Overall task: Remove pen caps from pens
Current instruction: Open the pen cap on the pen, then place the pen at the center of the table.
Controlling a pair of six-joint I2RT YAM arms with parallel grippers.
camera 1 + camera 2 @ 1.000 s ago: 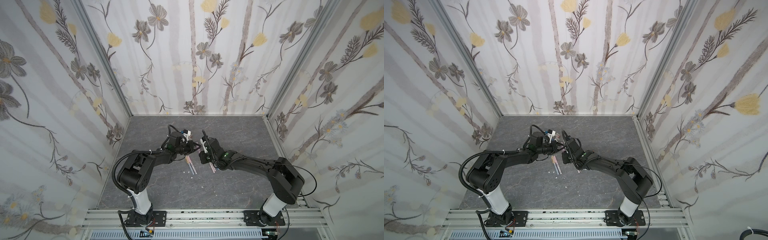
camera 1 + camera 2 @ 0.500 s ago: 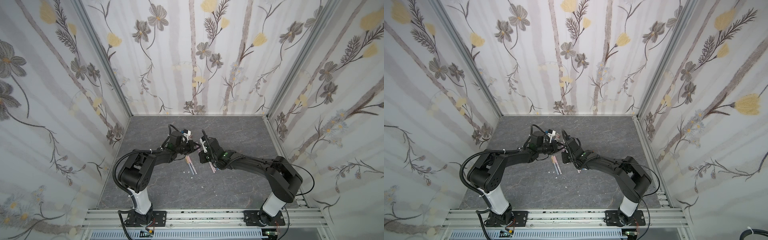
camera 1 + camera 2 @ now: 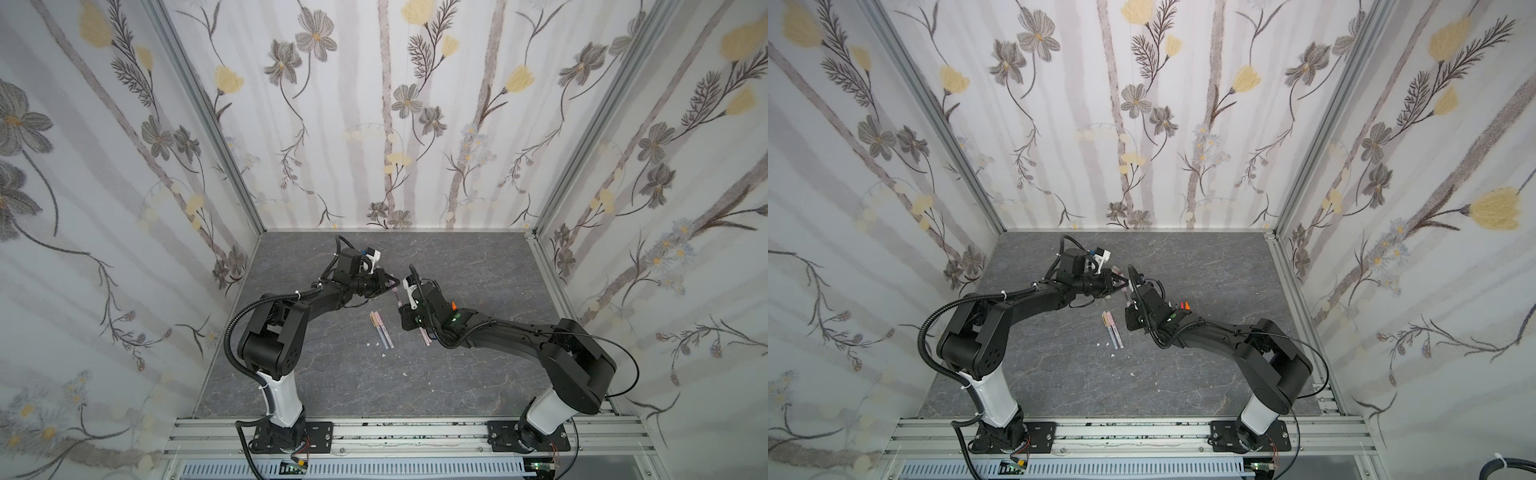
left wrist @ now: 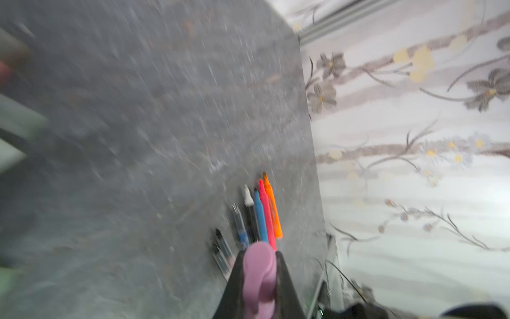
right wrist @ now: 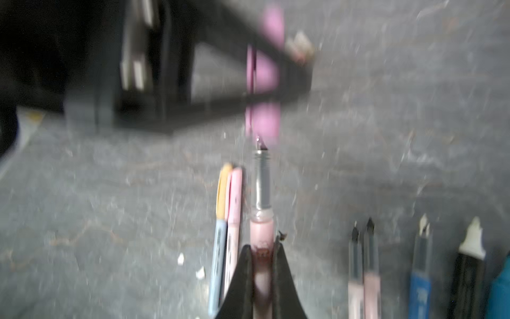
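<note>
Left gripper [image 4: 259, 255] clamps one purple pen cap [image 4: 259, 276]; right gripper [image 5: 262, 248] pinches one uncapped pink pen [image 5: 261, 226], nib at the cap's mouth. I see left arm [image 3: 324, 297] and right arm [image 3: 498, 332] reaching inward above the table [image 3: 457, 374]; two capped pens [image 3: 380, 328] lie below.

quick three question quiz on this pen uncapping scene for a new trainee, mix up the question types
1. True or false: the left pincer is open and empty.
2. What does the right pincer grip? A) pale pink slim pen B) orange marker C) loose yellow cap
3. In the right wrist view, how many capped pens lie side by side on the grey stone-look table next to the gripped one?
Key: 1 false, it is shut on the purple plastic cap. 2 A. 3 two: the yellow-capped pale blue pen and the pink-capped pink pen.
</note>
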